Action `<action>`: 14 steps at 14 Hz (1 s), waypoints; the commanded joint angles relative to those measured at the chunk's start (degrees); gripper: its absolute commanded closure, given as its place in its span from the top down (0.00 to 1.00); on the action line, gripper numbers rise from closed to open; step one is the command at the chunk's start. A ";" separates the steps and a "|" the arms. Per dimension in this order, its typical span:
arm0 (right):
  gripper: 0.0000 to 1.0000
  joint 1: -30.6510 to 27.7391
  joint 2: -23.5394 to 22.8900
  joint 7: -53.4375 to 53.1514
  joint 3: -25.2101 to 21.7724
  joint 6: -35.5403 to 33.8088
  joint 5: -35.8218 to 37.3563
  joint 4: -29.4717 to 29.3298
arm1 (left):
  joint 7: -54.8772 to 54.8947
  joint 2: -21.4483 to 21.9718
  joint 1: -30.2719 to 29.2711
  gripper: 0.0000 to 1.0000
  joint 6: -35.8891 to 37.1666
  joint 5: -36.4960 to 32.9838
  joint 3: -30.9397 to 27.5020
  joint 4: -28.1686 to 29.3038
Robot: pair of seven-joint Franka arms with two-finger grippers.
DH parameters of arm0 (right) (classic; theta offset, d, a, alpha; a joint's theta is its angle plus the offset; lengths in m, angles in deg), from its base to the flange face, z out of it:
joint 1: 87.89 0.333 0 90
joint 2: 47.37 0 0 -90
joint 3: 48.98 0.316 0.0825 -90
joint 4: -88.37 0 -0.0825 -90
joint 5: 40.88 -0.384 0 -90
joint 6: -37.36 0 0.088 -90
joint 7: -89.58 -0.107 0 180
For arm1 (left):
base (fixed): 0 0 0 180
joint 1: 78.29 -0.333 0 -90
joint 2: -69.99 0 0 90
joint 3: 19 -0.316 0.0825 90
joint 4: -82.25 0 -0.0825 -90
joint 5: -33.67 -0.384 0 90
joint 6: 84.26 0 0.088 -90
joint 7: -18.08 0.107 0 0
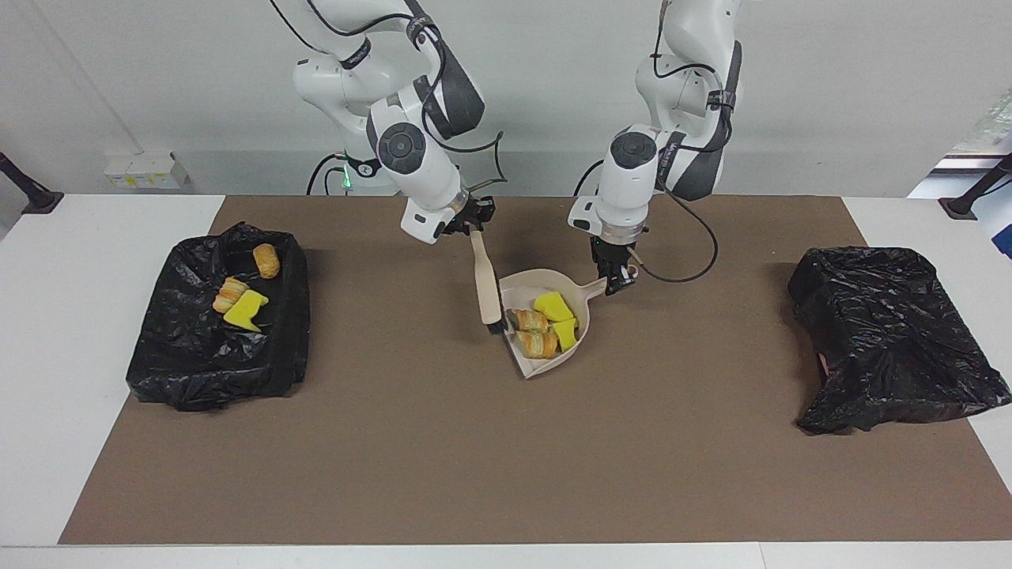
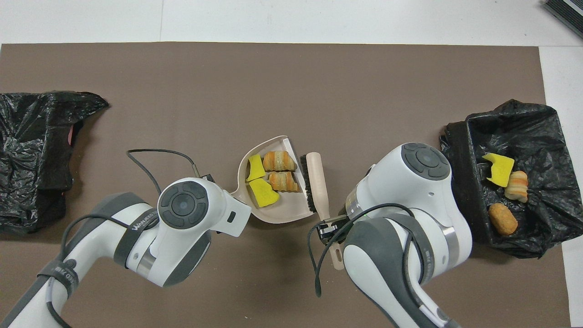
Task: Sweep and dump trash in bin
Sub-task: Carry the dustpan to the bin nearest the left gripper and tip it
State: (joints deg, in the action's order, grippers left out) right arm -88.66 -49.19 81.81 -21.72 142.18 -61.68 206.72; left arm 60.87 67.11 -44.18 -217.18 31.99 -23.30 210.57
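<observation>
Left gripper [image 1: 619, 278] pinched the dustpan [image 1: 518, 284] handle; right gripper [image 1: 474, 217] clamped the brush [image 1: 485, 284] handle. Trash [image 1: 542, 325] lay in the pan between them: two sponges, two pastries.

From overhead, the open bin [image 2: 537, 123] at the right arm's end held three pieces: one sponge, two pastries. A second black bag [image 2: 32, 150] sat toward the left arm's end.

A brown mat [image 1: 443, 442] covers the white table [image 1: 47, 332]; a crumpled black bag [image 1: 893, 340] lies at the left arm's end.
</observation>
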 commanded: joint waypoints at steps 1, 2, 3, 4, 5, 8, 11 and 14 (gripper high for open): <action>0.00 1.11 1.03 -5.12 0.51 -0.76 1.46 -0.49 | 8.51 -1.69 -4.04 0.00 -0.50 4.04 0.17 -2.72; 0.00 2.08 1.55 -8.02 0.51 -0.41 1.55 -0.05 | 11.33 -1.69 -5.97 0.00 0.37 4.31 0.17 -3.68; 0.00 3.74 2.60 -10.14 0.51 0.03 2.68 0.65 | 14.83 -1.77 -7.38 0.00 2.82 4.40 0.17 -5.70; 0.00 4.89 3.14 -12.68 0.51 0.38 3.56 1.09 | 18.00 -2.56 -9.39 0.00 6.24 4.75 0.17 -8.24; 0.00 5.42 3.75 -15.58 0.60 1.17 4.53 1.79 | 20.21 -3.44 -11.33 0.00 9.23 5.19 0.17 -11.05; 0.00 10.60 7.61 -21.04 0.60 3.63 5.68 5.39 | 25.48 -4.76 -15.46 0.00 15.22 5.46 0.08 -17.39; 0.00 15.70 9.38 -27.28 0.77 2.85 4.72 5.75 | 31.81 -4.59 -20.82 0.00 19.97 5.55 -0.10 -21.08; 0.00 22.90 8.68 -33.70 0.69 4.33 4.71 7.85 | 38.14 -4.59 -26.80 0.00 25.33 5.72 -0.09 -26.18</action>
State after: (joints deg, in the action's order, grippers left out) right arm -68.41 -41.49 51.46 -20.97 144.28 -57.28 211.66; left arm 94.68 63.36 -67.54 -195.90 36.35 -23.86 188.89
